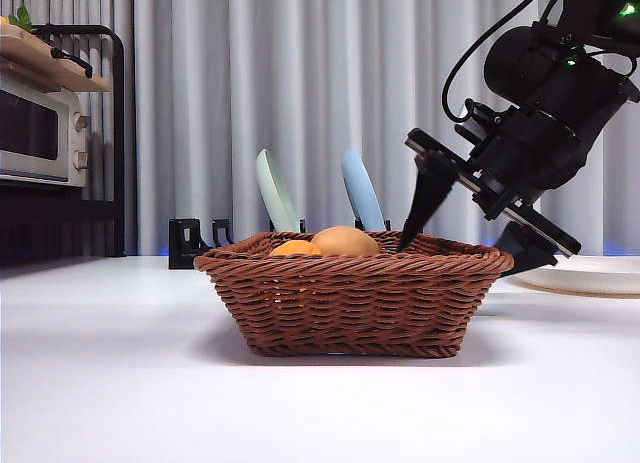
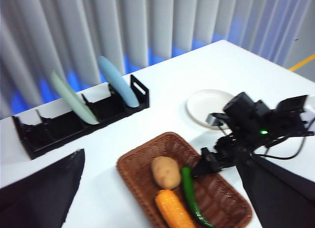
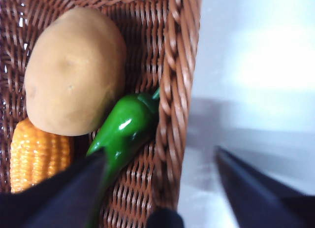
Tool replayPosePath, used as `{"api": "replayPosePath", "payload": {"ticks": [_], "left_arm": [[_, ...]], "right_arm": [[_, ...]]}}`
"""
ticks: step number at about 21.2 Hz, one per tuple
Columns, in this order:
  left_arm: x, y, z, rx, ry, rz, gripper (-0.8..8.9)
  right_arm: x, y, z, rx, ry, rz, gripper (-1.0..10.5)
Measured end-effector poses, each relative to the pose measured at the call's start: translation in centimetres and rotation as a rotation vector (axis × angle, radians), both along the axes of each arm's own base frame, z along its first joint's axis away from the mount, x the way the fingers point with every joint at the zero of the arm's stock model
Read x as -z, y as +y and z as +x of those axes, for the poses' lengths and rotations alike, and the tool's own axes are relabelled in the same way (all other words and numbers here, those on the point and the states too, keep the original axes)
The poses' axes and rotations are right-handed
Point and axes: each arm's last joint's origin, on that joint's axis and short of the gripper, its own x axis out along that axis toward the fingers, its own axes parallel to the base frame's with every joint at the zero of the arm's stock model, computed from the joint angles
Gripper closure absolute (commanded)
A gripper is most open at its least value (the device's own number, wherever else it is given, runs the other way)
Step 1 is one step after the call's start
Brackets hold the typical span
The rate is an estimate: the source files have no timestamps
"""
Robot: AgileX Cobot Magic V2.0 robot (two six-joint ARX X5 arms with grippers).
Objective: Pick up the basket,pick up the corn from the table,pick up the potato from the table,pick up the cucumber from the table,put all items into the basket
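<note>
The basket is seen resting flat on the white bench, and all three vegetables are already inside it. The potato lies against the corn at one side, while the dark green cucumber is wedged along the inner wall, its tip touching the woven rim, probably because it was let down close to that edge. In the left wrist view the three are shown side by side on the basket floor: potato, corn and cucumber. The right pincer is held just above the basket's rim with its jaws spread wide; one jaw hangs over the inside of the basket beside the cucumber and the other over the bench outside, so the wall is straddled and nothing is pinched. This stance is judged to fit a release just made at that edge. The left pincer is held high and well apart from the basket, its jaws spread and empty, apparently kept clear so the other arm has room. Behind the basket a black rack with a pale green plate and a blue plate is seen, and a white plate lies on the bench nearby. The placing is judged essentially complete.
</note>
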Motion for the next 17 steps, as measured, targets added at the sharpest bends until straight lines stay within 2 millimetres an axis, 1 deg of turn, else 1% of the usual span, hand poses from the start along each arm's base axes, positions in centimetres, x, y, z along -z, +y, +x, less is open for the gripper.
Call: {"api": "replayPosePath", "payload": {"ticks": [3,5,6,7,9,11,13,15,17], "left_arm": [[0.3,-0.3,0.6,-0.038,0.000,0.041,1.92],[0.6,-0.6,1.1,-0.078,0.010,0.084,1.95],[0.8,-0.7,1.4,-0.100,0.011,0.104,2.15],[0.9,-0.8,1.7,-0.131,0.009,0.128,2.74],[1.1,-1.0,2.2,-0.195,-0.002,0.178,4.18],[1.3,-1.2,2.8,-0.261,-0.017,0.234,6.17],[1.5,-1.5,3.4,-0.284,-0.020,0.278,8.12],[1.8,-1.7,4.0,-0.287,-0.012,0.308,8.22],[2.1,-1.9,4.8,-0.296,-0.004,0.342,8.22]], "right_arm": [[-0.8,-0.5,0.2,0.009,-0.025,0.007,5.1],[-2.1,-1.1,0.1,0.022,-0.068,0.017,5.1],[-3.0,-1.3,-0.1,0.024,-0.096,0.022,5.1],[-4.1,-1.5,-0.4,0.024,-0.136,0.029,5.1],[-6.5,-2.1,-1.0,0.023,-0.226,0.033,6.0],[-8.9,-2.5,-2.1,0.017,-0.330,0.015,7.4],[-10.7,-2.8,-3.2,0.011,-0.417,-0.021,8.7],[-12.2,-3.2,-4.4,0.014,-0.487,-0.073,9.7],[-13.5,-3.7,-5.7,0.018,-0.550,-0.123,9.6]]}}
